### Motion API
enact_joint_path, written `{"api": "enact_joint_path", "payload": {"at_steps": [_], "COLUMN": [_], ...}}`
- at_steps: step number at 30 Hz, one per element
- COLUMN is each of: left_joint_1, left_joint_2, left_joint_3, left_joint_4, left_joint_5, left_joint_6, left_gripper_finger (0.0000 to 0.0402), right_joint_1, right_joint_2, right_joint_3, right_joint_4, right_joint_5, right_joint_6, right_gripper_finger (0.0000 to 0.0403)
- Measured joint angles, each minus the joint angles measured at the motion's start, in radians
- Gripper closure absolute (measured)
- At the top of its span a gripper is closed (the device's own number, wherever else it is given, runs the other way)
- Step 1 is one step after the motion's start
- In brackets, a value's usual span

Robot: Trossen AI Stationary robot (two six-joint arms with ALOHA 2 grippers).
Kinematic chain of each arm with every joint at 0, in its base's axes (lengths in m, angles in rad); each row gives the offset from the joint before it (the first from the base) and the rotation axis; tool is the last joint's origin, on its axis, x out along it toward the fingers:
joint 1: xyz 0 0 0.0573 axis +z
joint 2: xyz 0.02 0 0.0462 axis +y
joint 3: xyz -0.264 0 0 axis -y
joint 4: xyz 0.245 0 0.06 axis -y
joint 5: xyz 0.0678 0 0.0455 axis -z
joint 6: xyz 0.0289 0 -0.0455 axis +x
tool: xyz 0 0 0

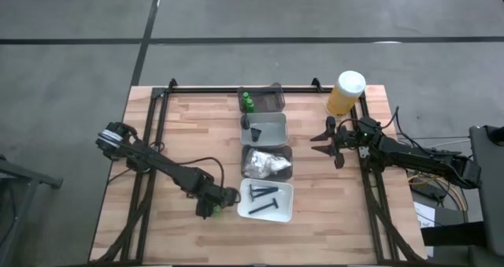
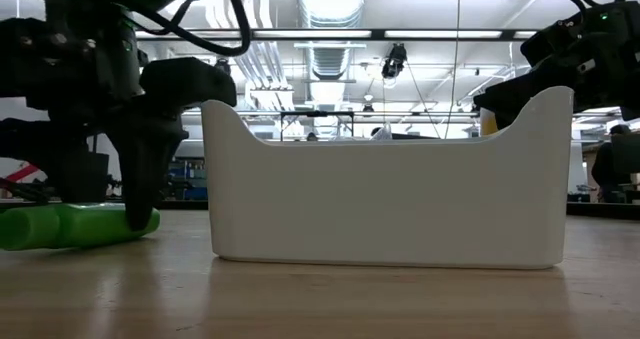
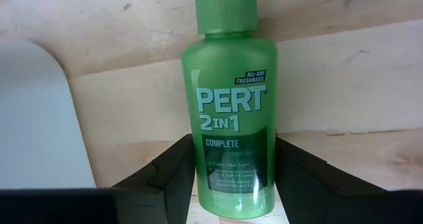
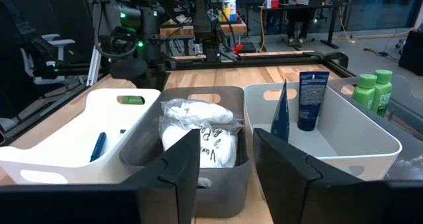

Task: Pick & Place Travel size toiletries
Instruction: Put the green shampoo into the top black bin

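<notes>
A small green bottle lies on its side on the wooden table, label up, just left of the near white tray. My left gripper stands over it with a finger on each side of its lower body. In the low view the green bottle rests on the table behind a dark finger. My right gripper hovers open right of the tray row, level, with nothing between its fingers. My left gripper has the bottle's lower body, near its base end, between its two fingers, with no gap showing on either side. The fingers come steeply from above and lie across the bottle. The bottle rests on its side on the table.
Several trays stand in a row up the table's middle. The near white one holds dark sticks, then come white packets, dark tubes and, farthest, green bottles. A yellow white-capped container stands far right.
</notes>
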Motion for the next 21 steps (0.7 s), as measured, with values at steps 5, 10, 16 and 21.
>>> {"api": "enact_joint_path", "payload": {"at_steps": [5, 10, 16, 21], "left_joint_1": [0.0, 0.0, 0.009, 0.024], "left_joint_2": [0.003, 0.002, 0.0, -0.001], "left_joint_3": [0.051, 0.121, 0.211, 0.287], "left_joint_4": [-0.04, -0.1, -0.123, -0.122], "left_joint_5": [0.04, 0.062, 0.068, 0.068], "left_joint_6": [-0.066, -0.132, -0.244, -0.34], "left_gripper_finger": [0.0215, 0.0216, 0.0216, 0.0216], "right_joint_1": [0.0, 0.0, 0.0, 0.0], "right_joint_2": [0.0, 0.0, 0.0, 0.0], "right_joint_3": [0.0, 0.0, 0.0, 0.0], "right_joint_4": [0.0, 0.0, 0.0, 0.0], "right_joint_5": [0.0, 0.0, 0.0, 0.0], "right_joint_6": [0.0, 0.0, 0.0, 0.0], "right_gripper_finger": [0.0284, 0.0297, 0.0317, 0.0335]}}
